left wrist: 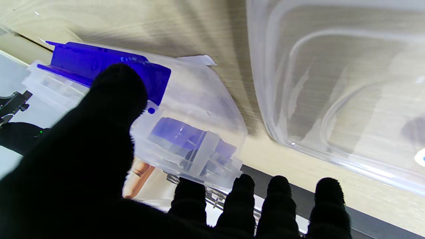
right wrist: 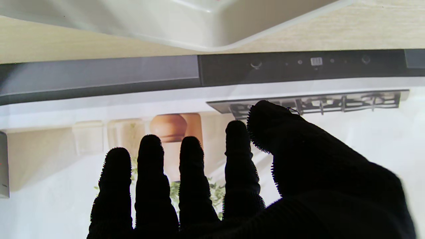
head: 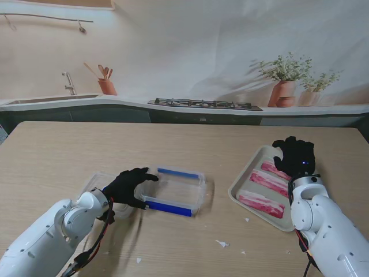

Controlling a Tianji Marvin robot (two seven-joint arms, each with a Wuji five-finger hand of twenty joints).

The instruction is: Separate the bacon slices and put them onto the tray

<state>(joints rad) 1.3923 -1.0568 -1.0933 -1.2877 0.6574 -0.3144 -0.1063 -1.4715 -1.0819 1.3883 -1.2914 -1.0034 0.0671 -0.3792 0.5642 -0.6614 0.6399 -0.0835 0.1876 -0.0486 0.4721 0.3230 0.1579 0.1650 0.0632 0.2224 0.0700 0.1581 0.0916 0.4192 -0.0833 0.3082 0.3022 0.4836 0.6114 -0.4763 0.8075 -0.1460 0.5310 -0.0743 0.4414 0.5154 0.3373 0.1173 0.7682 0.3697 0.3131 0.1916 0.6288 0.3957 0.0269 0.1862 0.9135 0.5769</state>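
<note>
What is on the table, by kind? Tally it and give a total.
Bacon slices: 3
Tray: 1
Clear container with blue clips: 1
Clear lid: 1
Total: 6

Light wood tabletop (head: 173, 144): clear container with blue clips (head: 174, 191) near the middle, its lid (head: 95, 183) at 9 o'clock, tray (head: 237, 190) at 3 o'clock, white scraps (head: 222, 243) around 5.

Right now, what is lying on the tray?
Three bacon slices lie side by side, apart, on the tray. The right hand hovers over its far end, hiding that part, so a fourth slice cannot be ruled out.
</note>
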